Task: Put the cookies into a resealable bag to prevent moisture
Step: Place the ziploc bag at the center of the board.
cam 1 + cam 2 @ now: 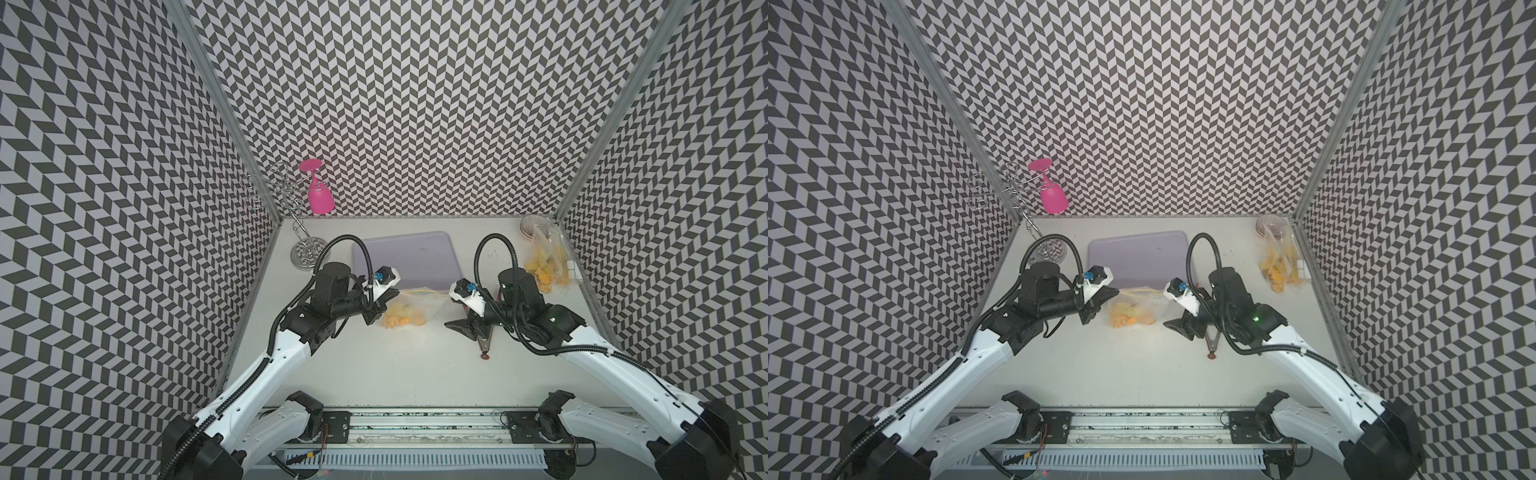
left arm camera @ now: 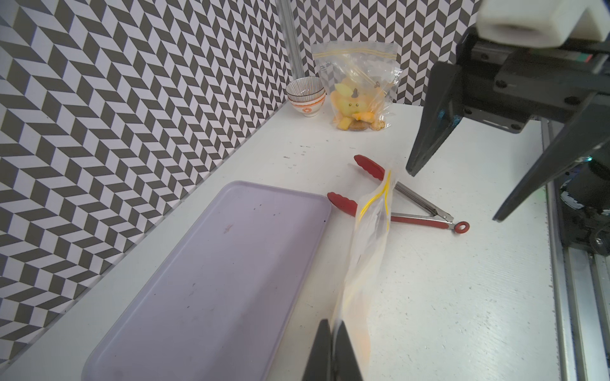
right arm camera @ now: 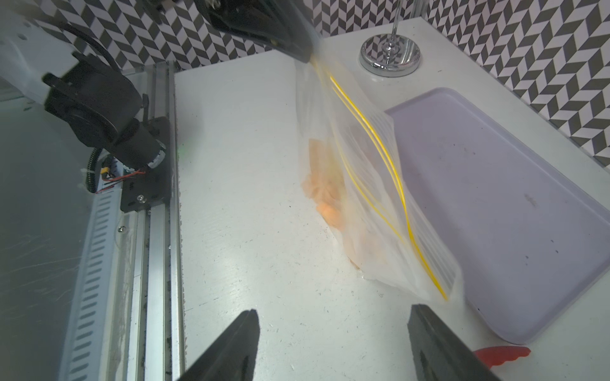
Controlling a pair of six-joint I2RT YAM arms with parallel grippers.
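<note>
- The tongs are lying nearest me on the tabletop, arms splayed in a V, partly under my right arm.
- My right hand is hovering well above the tabletop with its fingers spread wide, gripping nothing. The bag's loose top corner is sitting just past one fingertip. I can't tell if they're touching.
- My left hand is pressing together on the other top corner of the bag, pinching the plastic at the zip end.
- The bag is sagging between the two hands with its bottom resting on the tabletop. Its yellow zip strips are running apart along part of the mouth.
- The cookies are sitting inside that bag, bunched at the bottom on my left hand's side.
- A lavender tray is lying flat just behind the bag.
- In the far right corner, a second clear bag of yellow pieces is leaning beside stacked bowls.
- In the far left corner, a wire rack is holding a pink glass upside down.
</note>
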